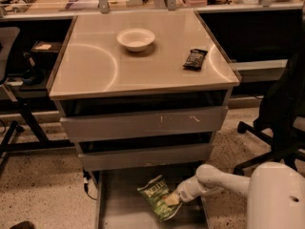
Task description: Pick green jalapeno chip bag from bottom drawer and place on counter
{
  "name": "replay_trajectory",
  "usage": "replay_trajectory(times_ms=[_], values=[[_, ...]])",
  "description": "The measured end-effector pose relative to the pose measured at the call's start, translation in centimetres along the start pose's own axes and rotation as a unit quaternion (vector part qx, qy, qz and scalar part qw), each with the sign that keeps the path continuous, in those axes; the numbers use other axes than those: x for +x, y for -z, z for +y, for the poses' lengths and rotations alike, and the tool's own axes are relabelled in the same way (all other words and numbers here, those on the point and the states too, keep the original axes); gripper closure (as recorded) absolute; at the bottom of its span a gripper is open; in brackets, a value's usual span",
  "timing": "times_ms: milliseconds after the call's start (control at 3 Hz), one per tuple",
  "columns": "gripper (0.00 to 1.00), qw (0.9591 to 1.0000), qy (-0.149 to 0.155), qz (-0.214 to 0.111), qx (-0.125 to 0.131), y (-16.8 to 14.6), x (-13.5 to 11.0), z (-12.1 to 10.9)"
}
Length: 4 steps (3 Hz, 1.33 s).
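The green jalapeno chip bag (pixel 156 195) hangs tilted in my gripper above the grey floor of the open bottom drawer (pixel 119 204), near its right half. My gripper (pixel 172 198) reaches in from the right on a white arm and sits on the bag's right edge. The counter (pixel 138 66) is the beige glossy top of the cabinet above.
A white bowl (pixel 136 39) and a small dark packet (pixel 195 58) sit on the counter. The two upper drawers (pixel 143 123) are slightly open. A black office chair (pixel 281 123) stands at the right, a desk frame (pixel 19 104) at the left. My white body (pixel 276 199) fills the lower right corner.
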<state>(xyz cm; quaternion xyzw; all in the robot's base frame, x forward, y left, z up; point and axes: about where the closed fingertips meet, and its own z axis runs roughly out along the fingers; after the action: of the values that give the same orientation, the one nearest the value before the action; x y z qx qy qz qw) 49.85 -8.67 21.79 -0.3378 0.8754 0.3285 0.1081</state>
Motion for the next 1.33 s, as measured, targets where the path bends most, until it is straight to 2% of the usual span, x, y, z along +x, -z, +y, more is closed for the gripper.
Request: replay_trajectory(times_ms=[333, 667, 1000, 1333], values=[[1.0, 0.9999, -0.015, 0.005, 0.002, 4.5, -1.2, 2.1], [1.0, 0.9999, -0.015, 0.005, 0.002, 4.5, -1.2, 2.2], [1.0, 0.9998, -0.02, 0.005, 0.004, 6.3, -1.4, 3.8], [1.0, 0.9996, -0.025, 0.0, 0.016, 9.5, -1.9, 6.5]])
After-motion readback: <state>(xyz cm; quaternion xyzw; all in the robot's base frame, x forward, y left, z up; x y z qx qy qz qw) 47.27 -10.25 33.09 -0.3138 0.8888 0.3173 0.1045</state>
